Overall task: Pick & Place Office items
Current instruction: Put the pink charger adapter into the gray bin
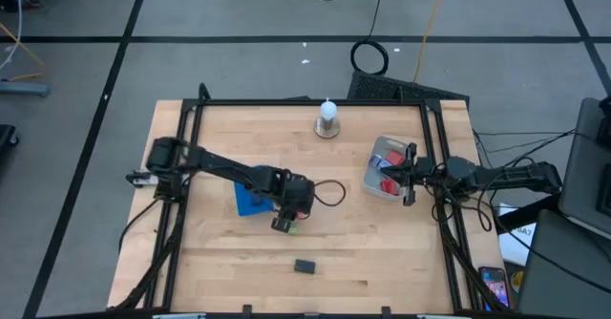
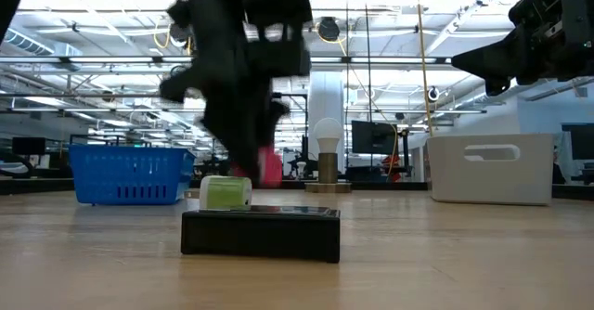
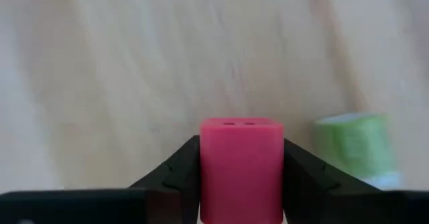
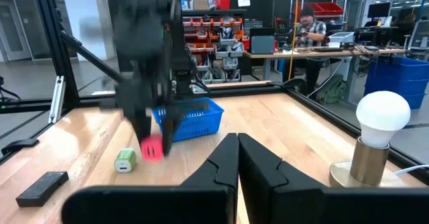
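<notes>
My left gripper (image 1: pixel 284 222) is shut on a pink-red block (image 3: pixel 241 167) at the table's middle, next to the blue basket (image 1: pixel 250 201). The block also shows in the low view (image 2: pixel 269 167) and in the right wrist view (image 4: pixel 152 148). A green item (image 1: pixel 292 229) lies on the table right beside it. A black bar (image 1: pixel 305 266) lies flat nearer the front edge. My right gripper (image 4: pixel 238 151) is shut and empty, held above the white bin (image 1: pixel 374 180), which holds red items (image 1: pixel 389 183). My left gripper pinches the pink-red block by two opposite sides (image 3: pixel 204 177) between its two fingers (image 3: pixel 175 174). The fingers come from above, pointing down. The block stands upright between them and sticks out past the fingertips. It looks a little above the wood.
A light bulb on a round base (image 1: pixel 327 120) stands at the back middle. A black frame (image 1: pixel 286 101) runs around the table top. Bare wood shows between the black bar and the front edge. A person (image 4: pixel 310 24) stands at a desk beyond the table.
</notes>
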